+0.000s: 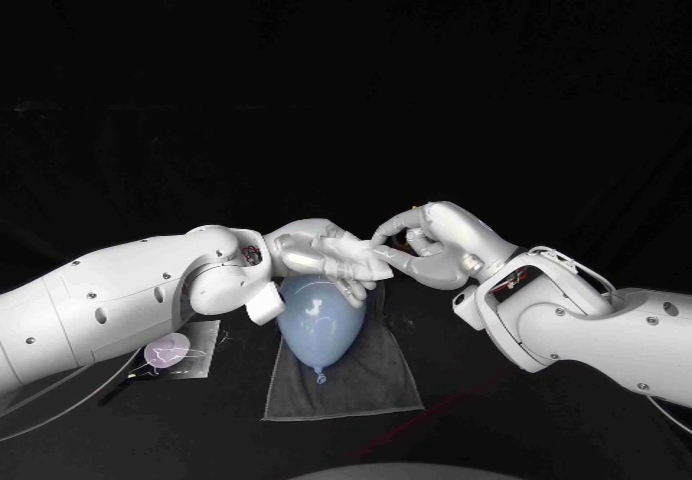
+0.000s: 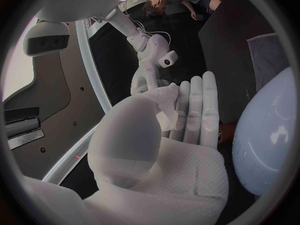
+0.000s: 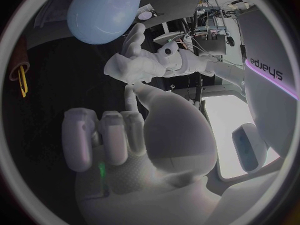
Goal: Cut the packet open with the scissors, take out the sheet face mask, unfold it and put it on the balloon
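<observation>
The left hand (image 1: 335, 255) hung over the fat, rounded end of the pale blue rubber balloon (image 1: 320, 325). Its fingers (image 2: 195, 110) lay straight with the thumb pressed across them, pinching a crumpled wad of the white, half-translucent sheet face mask (image 2: 167, 101). The right hand (image 1: 421, 245) met it from the opposite side, one finger arched over towards the wad and the others curled into the palm; whether that finger and the thumb had caught an edge of the mask could not be told. The mask thus sat bunched between the two sets of fingers, not yet opened out, with the balloon close beneath them; whether it touched the left fingers could not be made out. The balloon's long axis ran from the fat end under the fingers out to the knotted neck, which pointed away from both hands, and it rested on a dark grey cloth mat (image 1: 368, 385) on the black counter (image 1: 216, 440). The left fingers were nearer the balloon, the right ones just off to its side, so the coming move probably turned on drawing the mask apart across that axis and then lowering it straight down. The flat packet with a lilac oval on it lay well away from the fingers, beside the left forearm
</observation>
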Motion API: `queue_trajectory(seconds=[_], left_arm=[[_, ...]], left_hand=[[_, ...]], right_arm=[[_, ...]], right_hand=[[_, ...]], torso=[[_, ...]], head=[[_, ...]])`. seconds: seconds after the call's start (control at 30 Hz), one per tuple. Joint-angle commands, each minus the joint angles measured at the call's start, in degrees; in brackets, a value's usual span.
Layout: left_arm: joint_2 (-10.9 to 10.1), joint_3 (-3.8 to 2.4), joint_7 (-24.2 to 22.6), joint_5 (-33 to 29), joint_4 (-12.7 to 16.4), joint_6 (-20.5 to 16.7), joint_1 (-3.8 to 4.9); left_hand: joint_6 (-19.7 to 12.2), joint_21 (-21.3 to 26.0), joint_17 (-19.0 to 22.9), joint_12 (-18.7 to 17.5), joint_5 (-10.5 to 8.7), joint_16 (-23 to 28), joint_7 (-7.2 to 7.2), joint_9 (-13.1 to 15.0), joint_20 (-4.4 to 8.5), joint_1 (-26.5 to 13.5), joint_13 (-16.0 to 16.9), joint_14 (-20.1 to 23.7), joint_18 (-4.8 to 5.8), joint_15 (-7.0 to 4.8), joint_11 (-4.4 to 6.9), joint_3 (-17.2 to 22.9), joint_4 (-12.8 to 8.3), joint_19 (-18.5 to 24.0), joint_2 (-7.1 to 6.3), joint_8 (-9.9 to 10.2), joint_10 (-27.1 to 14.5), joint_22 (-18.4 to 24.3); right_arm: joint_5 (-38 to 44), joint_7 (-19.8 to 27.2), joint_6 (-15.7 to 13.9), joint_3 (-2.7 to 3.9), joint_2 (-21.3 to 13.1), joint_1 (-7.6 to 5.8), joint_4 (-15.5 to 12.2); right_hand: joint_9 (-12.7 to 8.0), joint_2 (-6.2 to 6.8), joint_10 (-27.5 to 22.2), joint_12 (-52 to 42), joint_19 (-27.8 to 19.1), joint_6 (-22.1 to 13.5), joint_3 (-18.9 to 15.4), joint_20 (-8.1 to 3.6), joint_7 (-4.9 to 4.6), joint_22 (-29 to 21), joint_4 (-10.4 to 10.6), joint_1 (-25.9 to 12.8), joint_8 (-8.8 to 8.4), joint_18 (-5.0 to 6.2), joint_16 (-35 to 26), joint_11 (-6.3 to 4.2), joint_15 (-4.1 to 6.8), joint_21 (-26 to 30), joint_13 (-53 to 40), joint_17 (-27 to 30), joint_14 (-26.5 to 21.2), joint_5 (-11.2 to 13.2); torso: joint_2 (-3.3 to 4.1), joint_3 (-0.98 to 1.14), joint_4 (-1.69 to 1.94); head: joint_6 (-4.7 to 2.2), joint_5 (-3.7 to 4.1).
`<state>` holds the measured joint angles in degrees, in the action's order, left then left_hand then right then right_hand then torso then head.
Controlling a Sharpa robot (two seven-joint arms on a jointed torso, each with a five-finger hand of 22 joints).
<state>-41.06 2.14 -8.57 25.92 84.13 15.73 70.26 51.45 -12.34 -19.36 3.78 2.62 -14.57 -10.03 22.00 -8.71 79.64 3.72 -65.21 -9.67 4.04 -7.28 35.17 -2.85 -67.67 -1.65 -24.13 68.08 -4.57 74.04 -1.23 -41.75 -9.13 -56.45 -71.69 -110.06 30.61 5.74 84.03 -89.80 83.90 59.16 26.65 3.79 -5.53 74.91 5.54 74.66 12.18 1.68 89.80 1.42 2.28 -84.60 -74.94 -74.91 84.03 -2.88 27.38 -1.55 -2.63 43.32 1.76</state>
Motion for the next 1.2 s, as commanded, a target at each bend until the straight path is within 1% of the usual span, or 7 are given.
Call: queue_trajectory(seconds=[0.03, 0.17, 0.37, 0.67, 0.87, 1.03, 1.2], left_arm=[[0.08, -0.05, -0.60, -0.03, 0.08, 0.23, 0.04], [0.10, -0.05, -0.60, -0.03, 0.10, 0.24, 0.04], [0.08, -0.05, -0.58, -0.03, 0.12, 0.24, 0.04], [0.09, -0.05, -0.58, -0.03, 0.05, 0.20, 0.04], [0.11, -0.05, -0.59, -0.03, 0.01, 0.17, 0.04], [0.11, -0.05, -0.57, -0.03, -0.01, 0.18, 0.04], [0.08, -0.05, -0.54, -0.03, -0.05, 0.16, 0.04]], left_hand=[[0.31, -0.21, -0.14, -0.21, 0.17, 0.37, -0.28, 5.24, 0.02, 0.61, -0.02, -0.35, -0.69, -0.12, 0.17, 0.04, -0.28, -0.23, -0.04, -0.40, -0.30, -0.08], [0.31, -0.21, -0.14, -0.21, 0.17, 0.37, -0.28, 5.24, 0.02, 0.61, -0.02, -0.35, -0.69, -0.12, 0.17, 0.04, -0.28, -0.23, -0.04, -0.40, -0.30, -0.08], [0.31, -0.21, -0.14, -0.21, 0.17, 0.37, -0.28, 5.24, 0.02, 0.61, -0.02, -0.35, -0.69, -0.12, 0.17, 0.04, -0.28, -0.23, -0.04, -0.40, -0.30, -0.08], [0.31, -0.21, -0.14, -0.21, 0.17, 0.37, -0.28, 5.24, 0.02, 0.61, -0.02, -0.35, -0.69, -0.12, 0.17, 0.04, -0.28, -0.23, -0.04, -0.40, -0.30, -0.08], [0.35, -0.24, -0.20, -0.21, 0.17, 0.43, -0.27, 5.29, 0.03, 0.65, -0.01, -0.38, -0.68, -0.13, 0.18, 0.04, -0.32, -0.23, -0.02, -0.33, -0.30, -0.09], [0.35, -0.24, -0.20, -0.21, 0.17, 0.43, -0.27, 5.29, 0.03, 0.65, -0.01, -0.38, -0.68, -0.13, 0.18, 0.04, -0.32, -0.23, -0.02, -0.33, -0.30, -0.09], [0.35, -0.24, -0.20, -0.21, 0.17, 0.43, -0.27, 5.29, 0.03, 0.65, -0.01, -0.38, -0.68, -0.13, 0.18, 0.04, -0.32, -0.23, -0.02, -0.33, -0.30, -0.09]], right_arm=[[0.86, 1.20, 0.50, 0.04, 0.19, 0.03, 0.03], [1.10, 0.59, 3.03, 0.04, 0.48, 0.04, 0.24], [1.50, -0.27, 5.41, 0.04, 0.81, 0.05, 0.54], [1.63, 1.65, 5.70, 0.03, 0.79, 0.15, -0.03], [1.86, 1.78, 6.16, 0.03, 0.42, 0.24, -0.38], [2.18, 2.02, 4.32, 0.03, -0.26, 0.31, -0.66], [1.43, 4.81, -0.55, 0.04, -1.20, 0.35, -1.34]], right_hand=[[0.10, -0.06, 5.97, -0.20, 3.75, 0.48, -0.10, -0.43, 0.06, 10.19, -0.32, 0.62, 0.23, -0.18, 0.20, -0.38, 0.39, -0.14, -15.06, -15.09, 5.97, 0.10], [0.07, 0.53, 5.97, -0.20, 3.69, 0.29, -0.80, -0.55, -0.07, 10.09, 0.04, -0.38, 0.14, -0.15, 0.20, -0.33, 0.43, -0.01, -15.06, -15.09, 5.97, 0.11], [-0.04, 1.00, 5.97, -0.20, 3.62, -0.05, -1.37, -0.55, -0.20, 9.96, 0.38, -1.13, -0.08, -0.11, 0.20, -0.23, 0.36, 0.17, -15.06, -15.09, 5.97, 0.11], [-0.04, 0.88, 5.97, -0.20, 3.68, 0.17, -1.20, -0.56, -0.02, 10.11, -0.09, -0.51, 0.01, -0.15, 0.20, -0.33, 0.40, 0.03, -15.06, -15.09, 5.97, 0.10], [-0.02, 0.82, 5.97, -0.20, 3.72, 0.34, -1.15, -0.57, 0.02, 10.19, -0.19, -0.38, 0.09, -0.17, 0.20, -0.37, 0.43, -0.06, -15.06, -15.09, 5.97, 0.10], [0.00, 0.78, 5.97, -0.20, 3.72, 0.42, -1.15, -0.58, 0.03, 10.19, -0.18, -0.39, 0.13, -0.17, 0.20, -0.38, 0.44, -0.06, -15.06, -15.09, 5.97, 0.11], [0.05, 0.75, 5.97, -0.20, 3.69, 0.66, -1.05, -0.62, 0.18, 10.13, -0.46, -0.09, 0.28, -0.15, 0.20, -0.50, 0.51, 0.02, -15.06, -15.09, 5.97, 0.06]], torso=[[0.01, -0.02, -0.01], [0.00, -0.03, 0.01], [0.01, -0.05, 0.05], [0.00, -0.04, -0.03], [-0.02, -0.02, -0.06], [-0.02, -0.01, -0.05], [0.00, 0.01, -0.04]], head=[[0.08, 0.05], [0.12, 0.02], [0.19, -0.02], [0.16, -0.18], [0.09, -0.05], [0.03, -0.03], [-0.09, -0.06]])
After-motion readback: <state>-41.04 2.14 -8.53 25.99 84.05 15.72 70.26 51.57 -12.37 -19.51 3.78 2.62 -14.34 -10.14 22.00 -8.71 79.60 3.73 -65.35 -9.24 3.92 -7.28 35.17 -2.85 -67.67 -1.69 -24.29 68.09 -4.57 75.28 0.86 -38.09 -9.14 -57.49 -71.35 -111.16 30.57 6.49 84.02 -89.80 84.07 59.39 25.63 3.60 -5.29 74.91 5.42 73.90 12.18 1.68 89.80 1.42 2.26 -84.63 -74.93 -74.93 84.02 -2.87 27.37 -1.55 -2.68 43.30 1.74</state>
